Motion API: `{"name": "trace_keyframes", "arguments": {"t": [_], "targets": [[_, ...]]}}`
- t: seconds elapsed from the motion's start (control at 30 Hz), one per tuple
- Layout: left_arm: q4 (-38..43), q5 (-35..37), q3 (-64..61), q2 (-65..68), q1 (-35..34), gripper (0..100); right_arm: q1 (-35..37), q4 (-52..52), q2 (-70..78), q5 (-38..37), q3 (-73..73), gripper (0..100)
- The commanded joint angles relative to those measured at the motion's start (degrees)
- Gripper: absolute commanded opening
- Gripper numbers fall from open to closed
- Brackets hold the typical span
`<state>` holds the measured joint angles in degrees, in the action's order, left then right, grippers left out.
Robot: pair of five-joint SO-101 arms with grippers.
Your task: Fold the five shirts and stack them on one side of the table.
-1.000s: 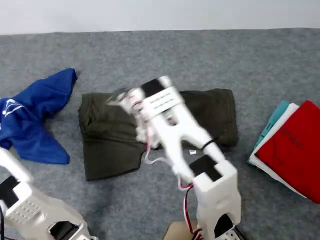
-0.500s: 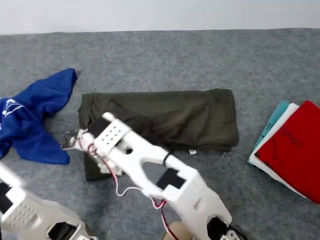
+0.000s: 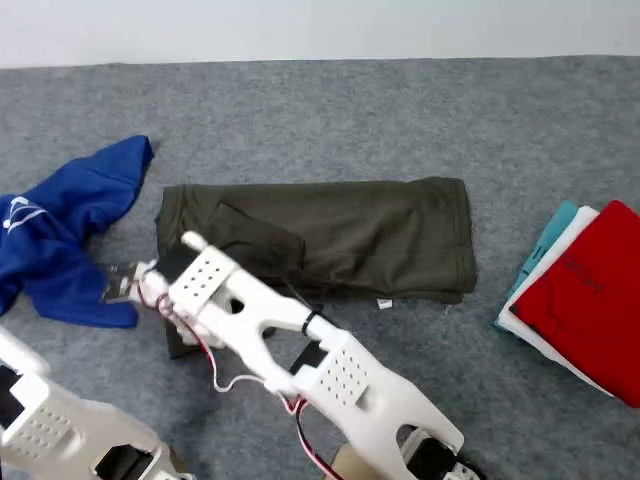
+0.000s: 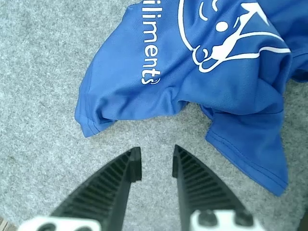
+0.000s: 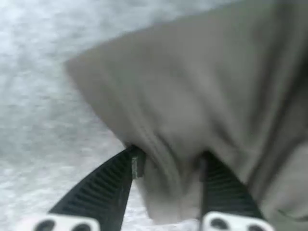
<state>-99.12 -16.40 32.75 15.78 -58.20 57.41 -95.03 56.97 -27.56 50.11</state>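
Observation:
An olive shirt lies partly folded in the middle of the grey carpet. My right gripper is at its near left corner, and in the right wrist view it stands open with a bunched edge of the olive shirt between the fingers. A crumpled blue shirt lies at the left. My left gripper hovers open just short of the blue shirt, holding nothing. A stack of folded shirts, red on top of white and teal, sits at the right edge.
The left arm's white body sits at the near left corner. The right arm stretches diagonally from the near centre towards the left. Bare carpet runs behind the shirts up to a pale wall.
The right arm has swung from above the middle of the olive shirt down to its near left corner. The shirts have barely shifted.

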Motion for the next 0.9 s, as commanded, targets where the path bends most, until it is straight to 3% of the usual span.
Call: {"name": "trace_keyframes", "arguments": {"t": [0.0, 0.4, 0.87], "targets": [[-1.32, -0.7, 1.63, -2.99, -0.09, 12, -0.31, -1.19, 2.68, -0.09, 5.54, 2.0], [-1.32, -0.7, 1.63, -2.99, 0.0, 12, -5.49, -7.6, 2.95, -0.09, 19.52, 1.0], [-1.23, -0.79, -1.71, -2.99, 0.26, 12, -16.4, 1.19, 7.08, 0.09, 28.48, 1.1]]}}
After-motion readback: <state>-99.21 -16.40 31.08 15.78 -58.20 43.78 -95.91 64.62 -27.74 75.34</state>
